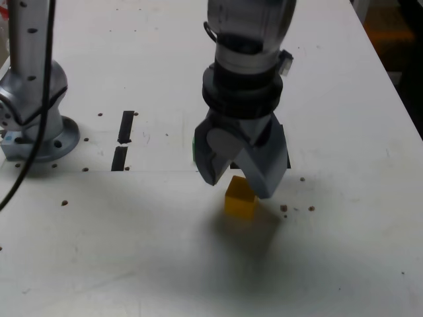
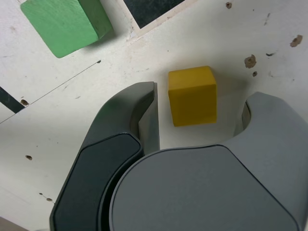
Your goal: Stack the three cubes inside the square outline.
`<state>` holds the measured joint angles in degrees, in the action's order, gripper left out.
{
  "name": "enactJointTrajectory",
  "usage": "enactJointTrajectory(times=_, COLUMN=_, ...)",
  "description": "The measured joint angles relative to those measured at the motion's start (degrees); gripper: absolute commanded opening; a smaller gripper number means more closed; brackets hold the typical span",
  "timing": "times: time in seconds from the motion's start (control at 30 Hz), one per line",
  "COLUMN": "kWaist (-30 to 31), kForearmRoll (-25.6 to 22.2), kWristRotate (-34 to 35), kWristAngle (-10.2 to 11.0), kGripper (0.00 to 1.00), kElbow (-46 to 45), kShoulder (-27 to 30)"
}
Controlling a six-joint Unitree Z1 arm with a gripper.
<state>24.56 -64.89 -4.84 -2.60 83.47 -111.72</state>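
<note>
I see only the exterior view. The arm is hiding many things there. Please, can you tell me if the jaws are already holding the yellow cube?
Observer: No. In the wrist view the gripper is open, and bare table shows between the left-hand finger and the yellow cube.
Operator: Thank you. Behind the gripper I see only a thin green edge. What is it, please?
Observer: The wrist view shows it as a green cube, resting on the table apart from the yellow one.
Operator: And is the green cube inside the black outline?
Observer: No, the wrist view shows it beside the black tape, with a pale gap between them.
</note>
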Motion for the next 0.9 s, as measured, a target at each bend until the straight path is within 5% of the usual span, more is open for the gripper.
enactJointTrajectory(times=0.37, kWaist=0.0, kForearmRoll=1.5, kWristRotate=0.0, kWristAngle=-0.06, kGripper=0.68, kElbow=-1.39, kShoulder=-0.62)
enactJointTrajectory(times=0.9, kWaist=0.0, kForearmRoll=7.11, kWristRotate=-0.01, kWristAngle=-1.6, kGripper=0.87, kElbow=-4.13, kShoulder=-1.87)
